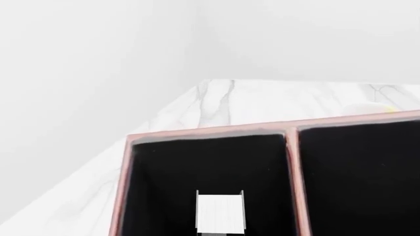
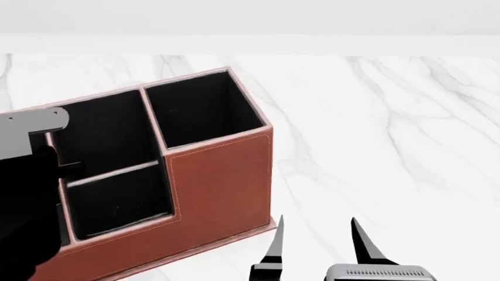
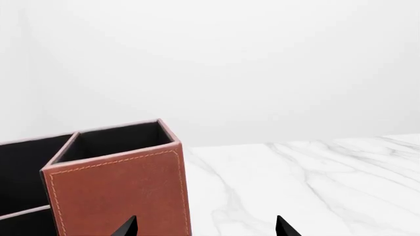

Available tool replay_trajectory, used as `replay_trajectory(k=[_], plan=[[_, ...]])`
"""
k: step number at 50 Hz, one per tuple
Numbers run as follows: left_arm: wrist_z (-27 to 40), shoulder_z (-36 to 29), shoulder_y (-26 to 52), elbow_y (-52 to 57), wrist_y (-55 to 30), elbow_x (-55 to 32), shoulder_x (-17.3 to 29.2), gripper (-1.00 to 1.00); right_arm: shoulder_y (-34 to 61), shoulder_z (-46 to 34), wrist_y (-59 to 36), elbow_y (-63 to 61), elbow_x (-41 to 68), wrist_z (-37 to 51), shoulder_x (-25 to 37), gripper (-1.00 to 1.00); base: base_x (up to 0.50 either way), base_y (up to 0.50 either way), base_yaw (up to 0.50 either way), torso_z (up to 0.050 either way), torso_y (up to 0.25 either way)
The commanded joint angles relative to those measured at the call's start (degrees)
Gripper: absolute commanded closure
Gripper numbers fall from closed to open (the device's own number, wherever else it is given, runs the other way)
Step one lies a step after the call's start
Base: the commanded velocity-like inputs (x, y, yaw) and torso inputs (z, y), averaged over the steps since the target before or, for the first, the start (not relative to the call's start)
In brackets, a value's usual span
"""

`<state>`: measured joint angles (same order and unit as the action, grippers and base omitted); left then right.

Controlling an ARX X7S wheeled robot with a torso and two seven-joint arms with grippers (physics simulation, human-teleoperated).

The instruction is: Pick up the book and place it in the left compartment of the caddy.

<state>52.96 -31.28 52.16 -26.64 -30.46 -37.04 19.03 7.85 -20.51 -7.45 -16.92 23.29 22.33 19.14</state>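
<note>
One small thin black book [image 1: 220, 212], white page edges up, stood on end in a black-lined section of the single reddish-brown leather caddy [image 2: 222, 181], directly beneath the left pincer, whose jaw state I could not tell. The right pincer [image 2: 319, 240] hung spread, empty, just beside the caddy's tall end, with open white marble tabletop [image 2: 390, 134] beyond it.
</note>
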Motion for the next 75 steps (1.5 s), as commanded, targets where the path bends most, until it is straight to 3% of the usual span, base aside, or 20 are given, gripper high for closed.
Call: replay_trajectory(k=[1, 75], plan=[[-0.76, -0.03, 1.98, -3.57, 1.83, 2.95, -0.85, 1.00, 0.12, -0.20, 0.14, 0.24, 0.04, 0.07, 0.05, -1.00, 0.00, 0.00, 0.00, 0.010, 0.000], [-6.90, 0.19, 6.16, -24.57, 11.66, 5.33, -5.81, 1.00, 0.42, -1.12, 0.78, 0.64, 0.57, 0.77, 0.69, -1.00, 0.00, 0.00, 0.00, 0.000, 0.002]])
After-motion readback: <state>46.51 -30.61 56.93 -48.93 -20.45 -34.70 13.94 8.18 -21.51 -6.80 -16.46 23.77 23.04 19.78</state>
